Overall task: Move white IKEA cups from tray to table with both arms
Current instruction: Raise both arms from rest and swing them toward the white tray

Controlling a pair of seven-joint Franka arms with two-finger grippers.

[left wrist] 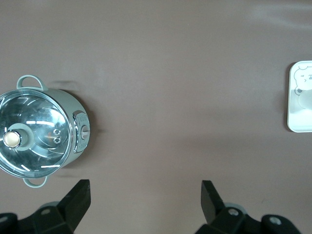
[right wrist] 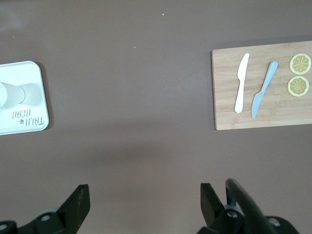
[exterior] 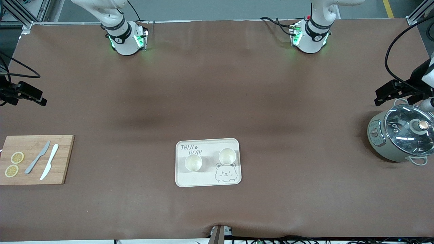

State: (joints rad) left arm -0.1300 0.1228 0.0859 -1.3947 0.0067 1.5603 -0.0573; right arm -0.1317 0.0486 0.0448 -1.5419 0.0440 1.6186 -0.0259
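Note:
Two white cups stand upright on the cream bear tray [exterior: 206, 177] in the middle of the table, one [exterior: 193, 162] toward the right arm's end, the other [exterior: 227, 156] toward the left arm's end. My left gripper [exterior: 381, 96] hangs open and empty over the table beside the pot; in the left wrist view [left wrist: 145, 190] only bare table lies between its fingers. My right gripper [exterior: 39, 96] hangs open and empty over the table's right-arm end, also over bare table in the right wrist view [right wrist: 144, 192]. That view shows the tray's edge [right wrist: 24, 70] with one cup [right wrist: 17, 95].
A grey-green pot with a glass lid [exterior: 401, 137] stands at the left arm's end. A wooden cutting board [exterior: 64, 159] at the right arm's end holds a grey knife [exterior: 37, 157], a white knife [exterior: 50, 161] and two lemon slices [exterior: 14, 164].

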